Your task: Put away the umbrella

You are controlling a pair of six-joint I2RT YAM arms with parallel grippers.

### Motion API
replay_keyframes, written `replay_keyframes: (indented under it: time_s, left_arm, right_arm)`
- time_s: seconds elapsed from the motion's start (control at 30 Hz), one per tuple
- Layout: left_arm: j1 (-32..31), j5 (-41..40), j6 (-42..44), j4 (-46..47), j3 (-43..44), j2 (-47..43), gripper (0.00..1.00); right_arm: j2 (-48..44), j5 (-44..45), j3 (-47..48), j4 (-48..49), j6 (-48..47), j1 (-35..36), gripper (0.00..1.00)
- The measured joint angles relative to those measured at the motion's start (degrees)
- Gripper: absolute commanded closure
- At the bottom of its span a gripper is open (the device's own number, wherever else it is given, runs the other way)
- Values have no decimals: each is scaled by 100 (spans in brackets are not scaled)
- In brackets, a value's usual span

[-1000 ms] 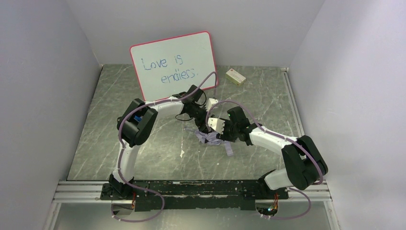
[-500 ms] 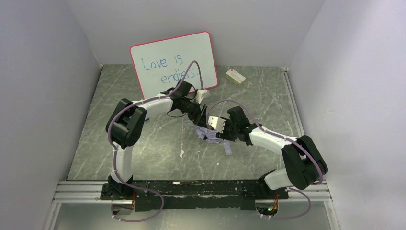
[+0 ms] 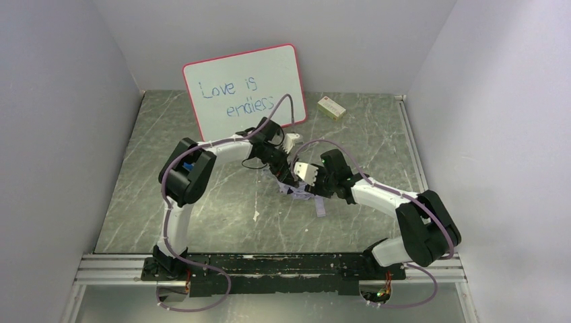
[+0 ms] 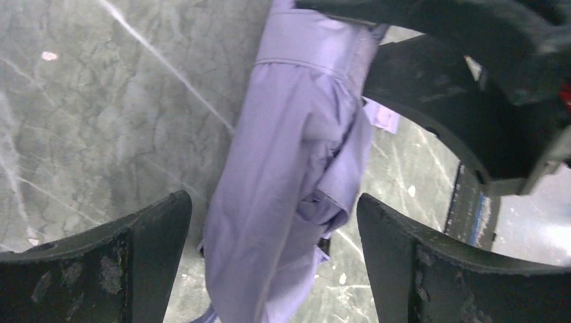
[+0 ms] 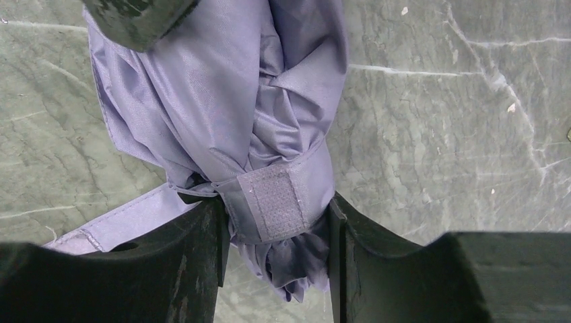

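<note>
While the right pincer [image 5: 276,222] clamps the umbrella [image 5: 202,87], the left pincer [image 4: 273,222] gapes around it.

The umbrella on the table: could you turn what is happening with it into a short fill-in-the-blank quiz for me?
1. The right gripper squeezes the folded umbrella right at its fastening ____.
2. The left gripper straddles the umbrella with its jaws wide ____.
3. The whiteboard leaning at the back has a ____ frame.
Missing words: strap; open; red.
</note>
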Motion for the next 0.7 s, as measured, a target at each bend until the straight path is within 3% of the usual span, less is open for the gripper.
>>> replay_keyframes:
  time_s: [0.1,0.4,0.53,0.7]
  left_arm:
    - [-50,-330,31,15,-4,55,5]
    - [-170,-627,151,199,-68,68,21]
    - [-310,-782,328,157,-55,83,34]
    - [-505,-999,560,76,17,131,60]
  right_arm:
    - [0,15,0,0,-11,0,80]
    - [11,28,-4,7,-48,7,80]
    - [26,48,-4,22,-46,11,80]
    - [44,66,-4,48,-76,11,79]
